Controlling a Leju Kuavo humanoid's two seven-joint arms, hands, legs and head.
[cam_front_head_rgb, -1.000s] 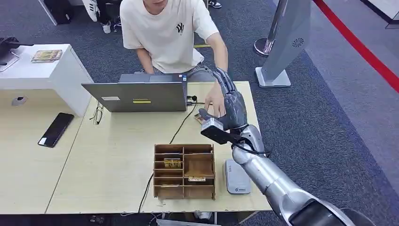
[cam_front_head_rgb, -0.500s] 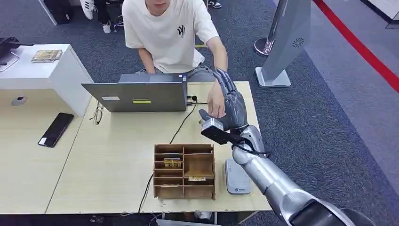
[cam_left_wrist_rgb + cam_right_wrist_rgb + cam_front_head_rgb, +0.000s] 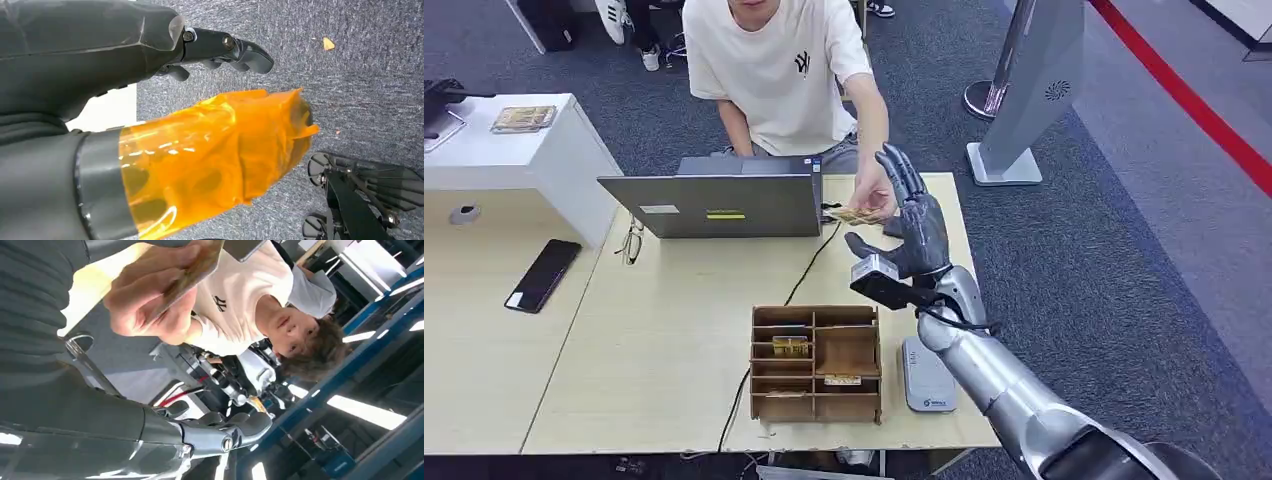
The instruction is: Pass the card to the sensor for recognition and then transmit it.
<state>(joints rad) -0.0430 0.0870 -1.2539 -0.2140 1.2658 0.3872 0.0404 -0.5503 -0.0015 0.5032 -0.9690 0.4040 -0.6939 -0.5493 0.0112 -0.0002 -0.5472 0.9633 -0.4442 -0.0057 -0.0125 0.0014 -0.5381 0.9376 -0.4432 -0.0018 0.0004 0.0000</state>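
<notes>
A: Card (image 3: 856, 214)?
B: In the person's hand (image 3: 874, 197), at 12 o'clock of the organizer (image 3: 816, 362), over the table (image 3: 674, 300).
A: Right hand (image 3: 914, 225)?
B: Fingers spread, empty. Left hand (image 3: 150, 100): fingers extended, holding nothing.

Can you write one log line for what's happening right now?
right hand: open, raised | card: in person's hand | sensor: on table

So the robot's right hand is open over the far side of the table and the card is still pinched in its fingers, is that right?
Not quite. The right hand is open over the far side of the table, but it holds nothing: the card is in the person's hand, beside the laptop. The head view shows this, and the right wrist view also shows the person's fingers on the card.
</notes>
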